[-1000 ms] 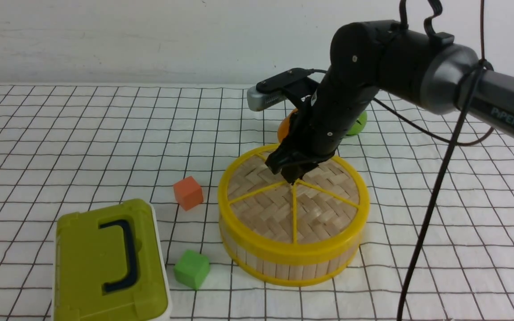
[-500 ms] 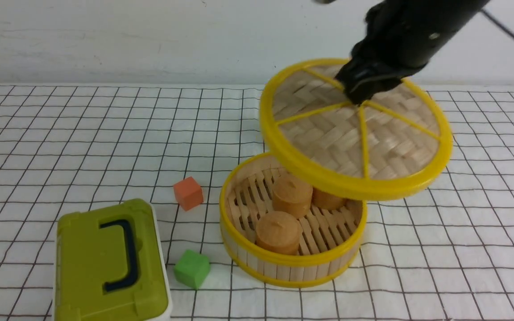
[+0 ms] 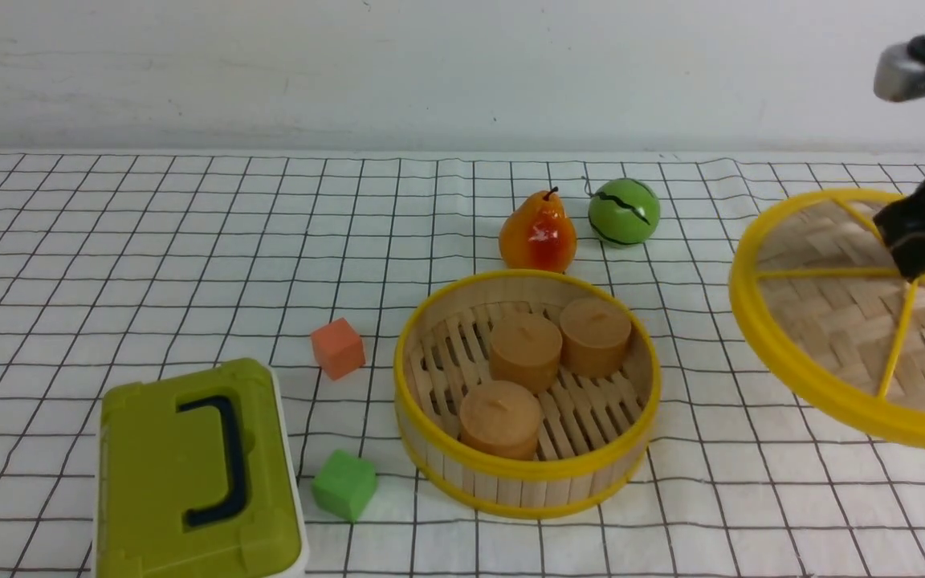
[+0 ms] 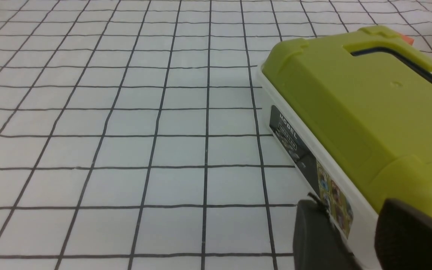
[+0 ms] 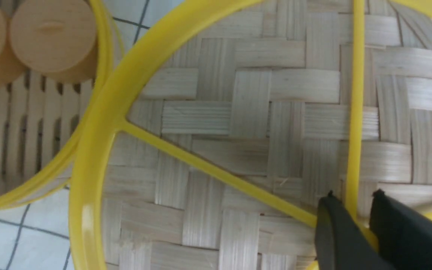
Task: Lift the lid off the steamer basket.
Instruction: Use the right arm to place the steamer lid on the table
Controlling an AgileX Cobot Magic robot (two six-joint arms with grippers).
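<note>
Your right pincer point(image 3: 912, 261) is clamped on the lid point(image 3: 824, 321) at its centre only, tilted in mid-air right of the steamer basket point(image 3: 527, 474); that grip looks thin, so a fast swing could drop it onto the tabletop point(image 3: 189, 241).

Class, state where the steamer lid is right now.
Front view: the lid hangs tilted at the right edge, gripped by the right hand, clear of the steamer basket.

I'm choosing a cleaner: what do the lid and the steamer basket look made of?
The lid: woven pale bamboo strips, matte, with a glossy yellow rim and spokes, probably plastic. The steamer basket: upright bamboo slats between similar shiny yellow rings.
</note>
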